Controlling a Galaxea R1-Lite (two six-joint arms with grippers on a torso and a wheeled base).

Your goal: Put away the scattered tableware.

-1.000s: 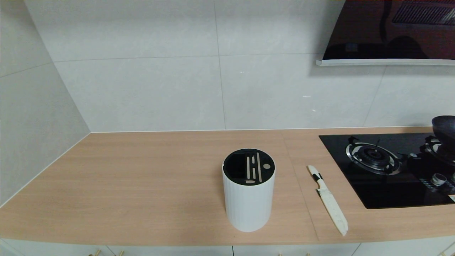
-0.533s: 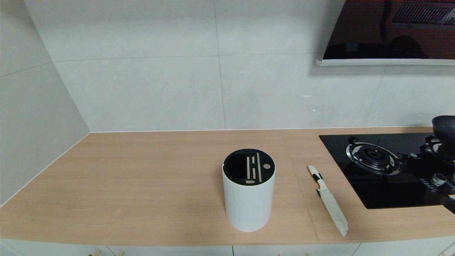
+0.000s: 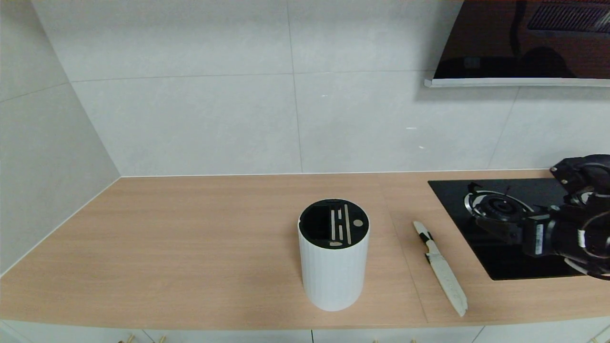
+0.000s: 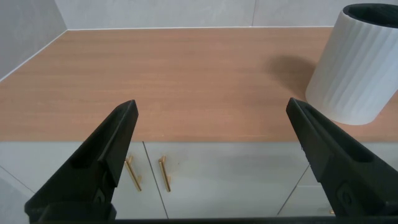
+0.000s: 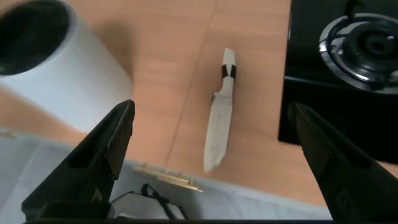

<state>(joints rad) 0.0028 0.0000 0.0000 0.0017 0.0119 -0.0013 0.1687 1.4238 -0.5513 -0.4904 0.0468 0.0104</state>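
A white ribbed knife holder (image 3: 333, 259) with a black slotted top stands near the counter's front edge. To its right a white knife (image 3: 441, 269) with a black band lies flat on the wood, handle toward the wall. My right gripper (image 3: 517, 197) hangs open over the stove, to the right of the knife. In the right wrist view the knife (image 5: 221, 118) lies between the spread fingers of the right gripper (image 5: 211, 111), well below them, with the holder (image 5: 56, 68) beside it. My left gripper (image 4: 211, 109) is open in front of the counter's edge, with the holder (image 4: 357, 68) farther off.
A black gas stove (image 3: 505, 262) with burners (image 3: 498, 207) takes up the counter's right end, under a dark range hood (image 3: 524, 43). Tiled walls close the back and left. Bare wooden counter (image 3: 190, 238) stretches left of the holder. Cabinet handles (image 4: 163, 174) show below the edge.
My right arm has come in from the right edge and now hangs over the stove, nearer the knife. Knife and holder have not moved.
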